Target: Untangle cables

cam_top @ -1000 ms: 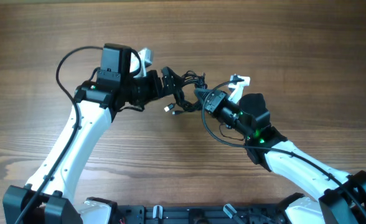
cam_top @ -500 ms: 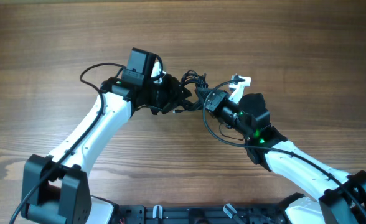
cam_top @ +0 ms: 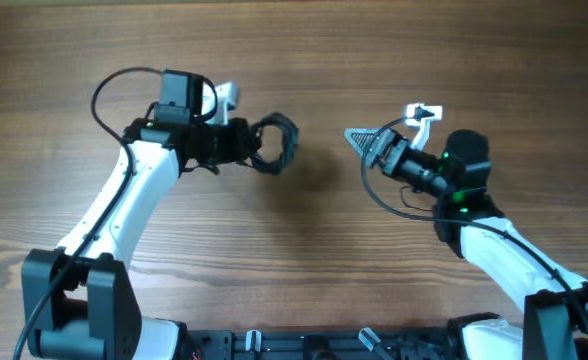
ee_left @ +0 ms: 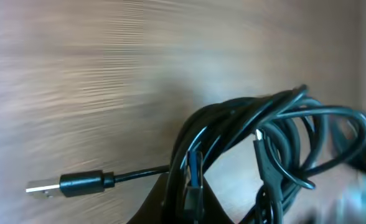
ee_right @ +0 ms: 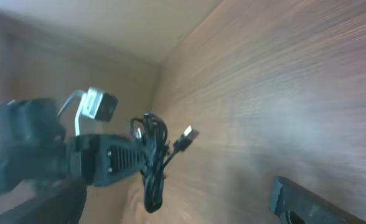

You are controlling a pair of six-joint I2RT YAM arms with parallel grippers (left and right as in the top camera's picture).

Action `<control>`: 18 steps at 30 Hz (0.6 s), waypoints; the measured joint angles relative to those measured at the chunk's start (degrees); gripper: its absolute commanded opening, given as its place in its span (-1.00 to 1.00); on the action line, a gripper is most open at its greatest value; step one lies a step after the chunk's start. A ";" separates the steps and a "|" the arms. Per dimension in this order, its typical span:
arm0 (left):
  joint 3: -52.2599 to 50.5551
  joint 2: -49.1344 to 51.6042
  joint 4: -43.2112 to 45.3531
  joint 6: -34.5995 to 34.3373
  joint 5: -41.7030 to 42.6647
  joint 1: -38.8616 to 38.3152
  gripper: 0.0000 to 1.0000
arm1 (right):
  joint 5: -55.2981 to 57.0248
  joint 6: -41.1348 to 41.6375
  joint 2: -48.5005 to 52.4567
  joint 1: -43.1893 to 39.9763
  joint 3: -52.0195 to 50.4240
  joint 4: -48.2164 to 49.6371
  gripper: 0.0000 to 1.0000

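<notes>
The cables (cam_top: 277, 143) hang as one tangled black bunch of thin loops from my left gripper (cam_top: 253, 146), which is shut on them left of the table's middle. In the left wrist view the jaws (ee_left: 192, 198) pinch several strands of the cables (ee_left: 267, 134), and one USB plug (ee_left: 77, 183) sticks out to the left. My right gripper (cam_top: 359, 147) stands open and empty to the right of the bunch, a clear gap away. The right wrist view shows the cables (ee_right: 153, 163) dangling from the left gripper's fingers (ee_right: 111, 158), far ahead of my own fingertips (ee_right: 298, 198).
The table (cam_top: 304, 250) is bare brown wood. Thicker black arm cables loop above the left arm (cam_top: 109, 90) and below the right wrist (cam_top: 379, 195). The arm bases stand at the near edge.
The left gripper shut on the bunch and pulled it leftward. The right gripper let go of it, opened wide and drew back to the right.
</notes>
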 measured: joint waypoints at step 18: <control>0.00 0.02 -3.17 48.76 27.04 0.72 -0.92 | -10.84 4.13 0.00 4.35 0.00 -1.97 -0.31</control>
